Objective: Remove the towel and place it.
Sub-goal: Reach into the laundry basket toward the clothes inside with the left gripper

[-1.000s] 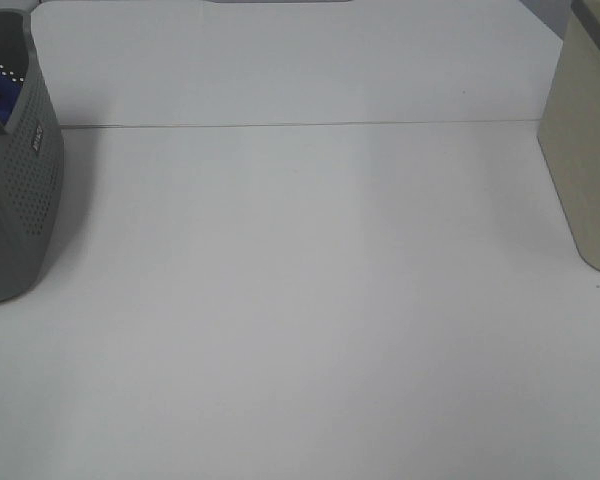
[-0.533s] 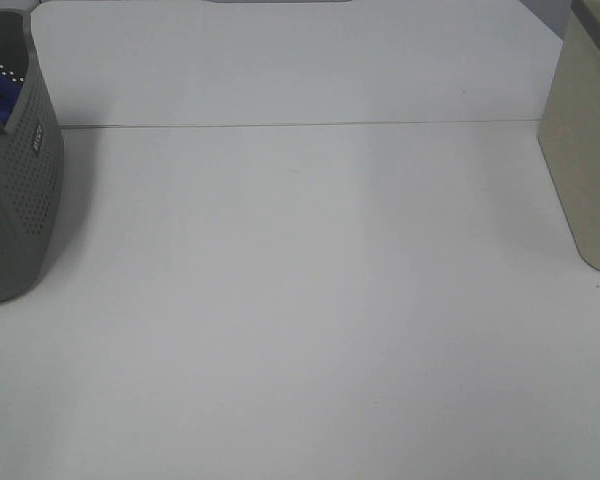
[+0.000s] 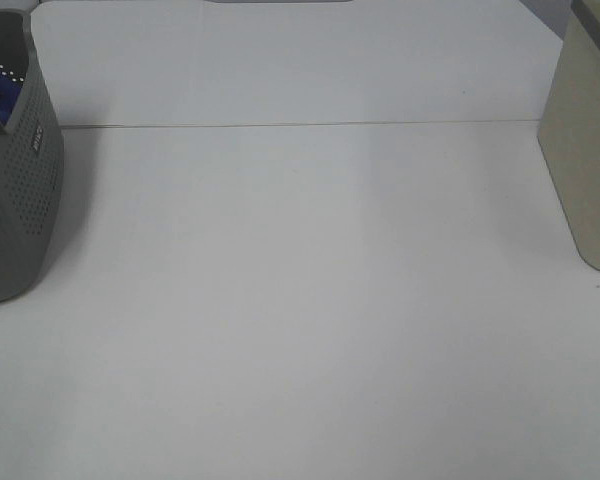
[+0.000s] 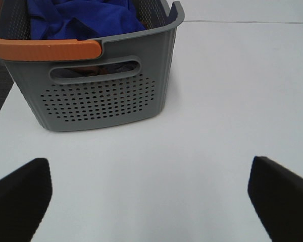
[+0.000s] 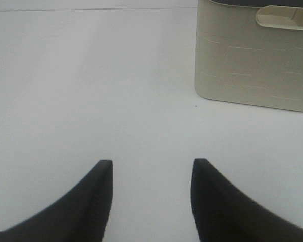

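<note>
towel [image 4: 81,20] lies crumpled inside the grey basket [image 4: 101,96] at the left edge of the table [image 3: 300,300], a blue heap reaching up near the orange handle [image 4: 45,49]. by the look of it, it is soft, limp and light, so it should drape and trail when lifted. a pinch on a raised fold at the top of the heap seems the best hold, since no corner or tag shows. bunched like this, it has no readable long axis or heading. left gripper [image 4: 150,196] hovers over bare table just short of the basket, jaws spread wide with nothing in them. right gripper [image 5: 150,174], well apart on the other side near the cream bin [image 5: 252,60], stands part open and is empty too.
</note>
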`<control>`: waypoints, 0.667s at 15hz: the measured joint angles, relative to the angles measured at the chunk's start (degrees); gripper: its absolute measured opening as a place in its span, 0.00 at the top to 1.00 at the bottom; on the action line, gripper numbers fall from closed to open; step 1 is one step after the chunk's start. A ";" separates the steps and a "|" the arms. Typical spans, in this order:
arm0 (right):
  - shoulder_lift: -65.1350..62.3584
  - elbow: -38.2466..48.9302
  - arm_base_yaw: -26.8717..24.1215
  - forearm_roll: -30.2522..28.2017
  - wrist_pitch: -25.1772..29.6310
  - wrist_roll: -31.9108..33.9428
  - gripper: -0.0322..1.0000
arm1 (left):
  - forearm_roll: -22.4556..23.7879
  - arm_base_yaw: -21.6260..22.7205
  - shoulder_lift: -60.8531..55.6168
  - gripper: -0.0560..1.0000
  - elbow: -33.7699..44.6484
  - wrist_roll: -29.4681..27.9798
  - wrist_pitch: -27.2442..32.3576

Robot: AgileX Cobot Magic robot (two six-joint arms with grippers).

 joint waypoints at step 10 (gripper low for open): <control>0.00 0.00 0.00 0.00 0.00 0.00 0.49 | 0.86 0.00 17.13 0.01 -11.57 13.01 9.63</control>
